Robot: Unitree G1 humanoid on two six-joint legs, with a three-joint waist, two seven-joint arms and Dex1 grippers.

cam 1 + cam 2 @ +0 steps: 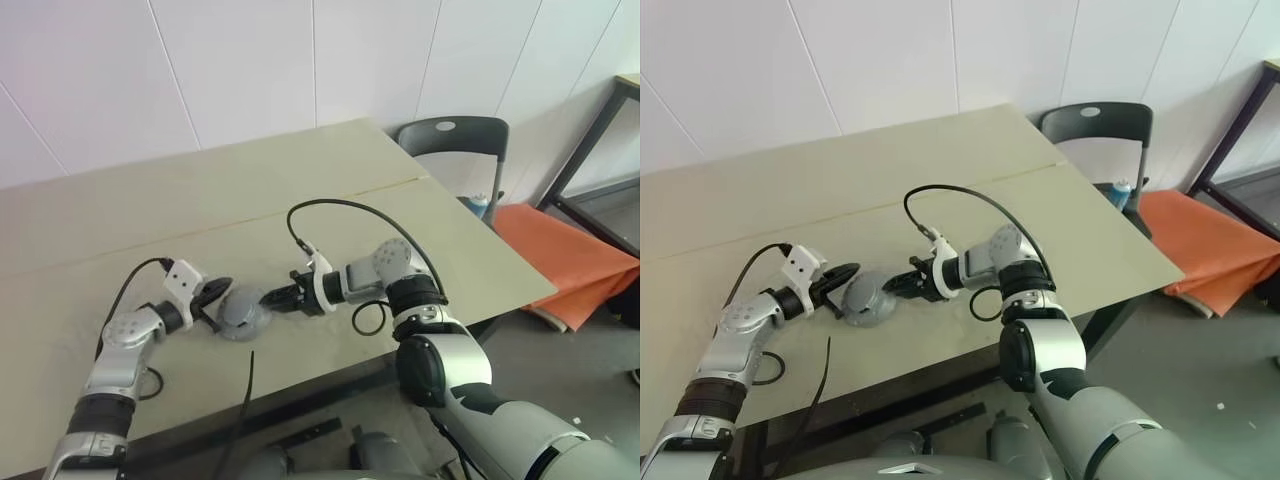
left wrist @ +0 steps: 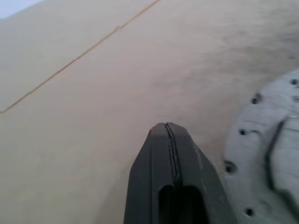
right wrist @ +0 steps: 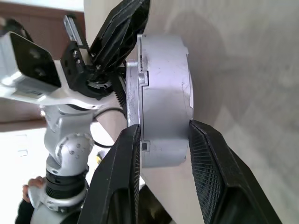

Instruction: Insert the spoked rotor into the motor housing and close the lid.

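We see the assembled grey motor housing (image 1: 243, 312) held just above the beige table (image 1: 200, 215), near the front edge, between the two grippers. The lid (image 3: 132, 93) sits as a thin plate against one face of the housing body; whether it is fully seated we cannot tell, and the spoked rotor is presumably inside.

The right gripper (image 1: 272, 298) reaches in from the right with its fingers partly apart, closed across the thickness of the housing, one pad on each face. The left gripper (image 1: 216, 291) lies just left of the housing with its fingers pressed fully together, holding nothing, its tip at the lid's edge.

Risks, in our judgement:
- The right grip spans only the near rim, so a push from the left fingertip could pivot the housing out of the pads.
- Off-centre pressure on the lid could cock it and jam it rather than seat it.
- The housing lies close to the table's front edge; a slip could send it off.
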